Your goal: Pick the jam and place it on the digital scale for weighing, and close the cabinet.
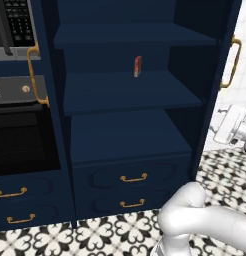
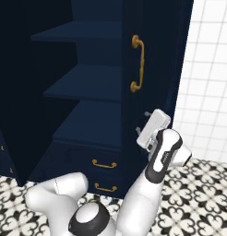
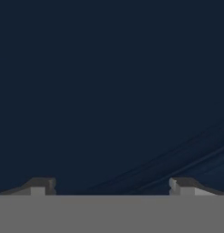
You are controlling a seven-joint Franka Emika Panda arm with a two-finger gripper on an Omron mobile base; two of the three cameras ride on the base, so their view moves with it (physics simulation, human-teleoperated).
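A: The cabinet (image 1: 130, 95) stands open in the left base view, tall and navy, with inner shelves. I cannot make out the jam on any of them.

B: What sits left of it?

A: A black oven (image 1: 17, 125) with a keypad panel above, and a vertical brass handle (image 1: 34, 75) on the edge of the left door. Below the oven are low navy drawers with brass pulls.

B: And inside the cabinet?

A: On the middle shelf stands one thin red-orange packet (image 1: 138, 66), upright, towards the back. The other shelves look empty, though their corners are dark. Beneath the shelves are two cabinet drawers (image 1: 132, 185), both shut.

B: Further right?

A: The right door (image 2: 152, 69) hangs open, its brass handle facing out. It stands between the hand and the shelves.

B: So where is the gripper?

A: In the right base view the gripper (image 2: 144, 120) is just beside the outer face of that door, below the handle, in front of its navy panel. The left base view catches the white hand at the right edge, past the door.

B: The fingers?

A: In the hand view the fingers (image 3: 38, 185) are spread wide with nothing between them, facing plain navy panel close up.
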